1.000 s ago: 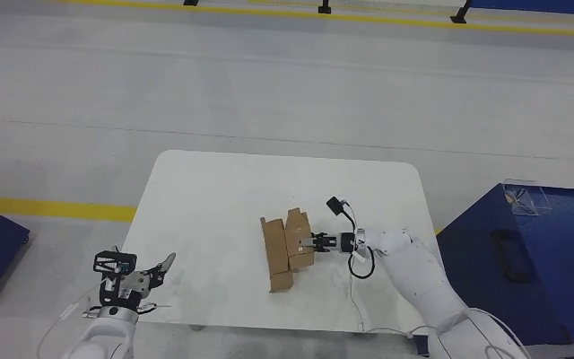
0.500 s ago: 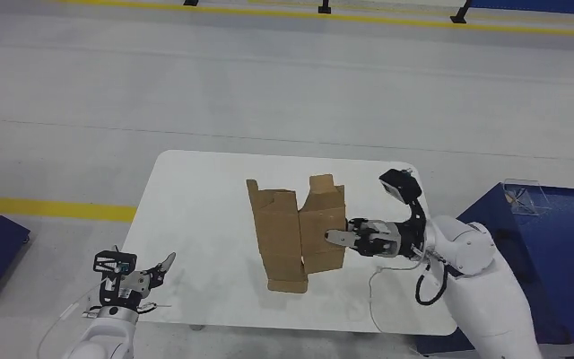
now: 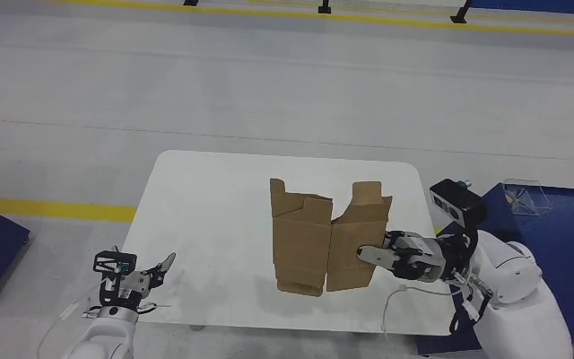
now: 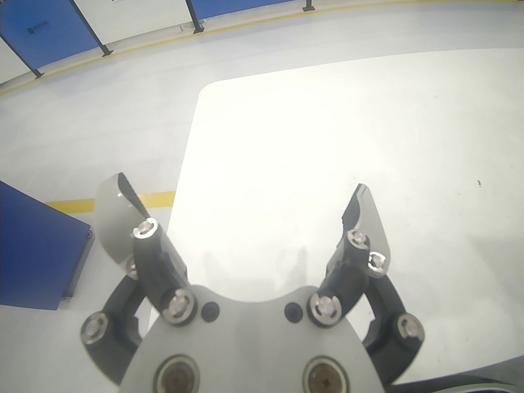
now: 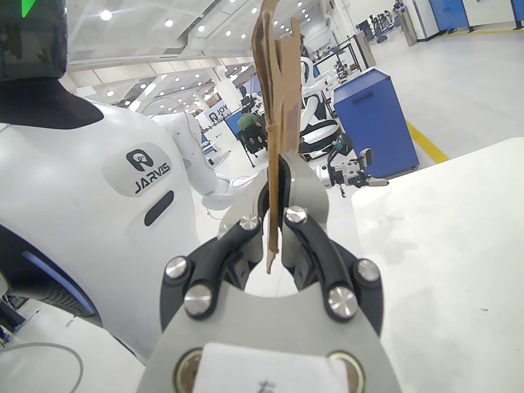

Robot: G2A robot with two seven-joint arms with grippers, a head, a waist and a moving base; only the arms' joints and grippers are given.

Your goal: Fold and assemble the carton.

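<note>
The right claw (image 5: 278, 190) is clamped shut on one edge of a flattened cardboard carton (image 3: 323, 242) and holds it above the white counter (image 3: 206, 206). By the look of the wrist view, the carton is clear of the surface. From above, the carton shows as two brown panels side by side with a crease between them. Short notched flaps stick out along its far edge, and a narrow flap shows at the near edge. The claw grips the right-hand panel low on its outer side.

Seen edge-on from the right wrist, the cardboard is a thin stack of layers pressed together, with no hollow between them.

The left claw (image 4: 241, 184) hangs at the near left corner of the counter, well apart from the carton. Its fingers are spread wide and hold nothing.

As for the job, little of it looks done. The blank is picked up and presented, but it has not been opened into a tube and no flap is folded or tucked — top or bottom. What is left, on this evidence, is nearly all of it: spreading the panels into a box, likely with the idle left claw taking the free side, then closing the flaps.
</note>
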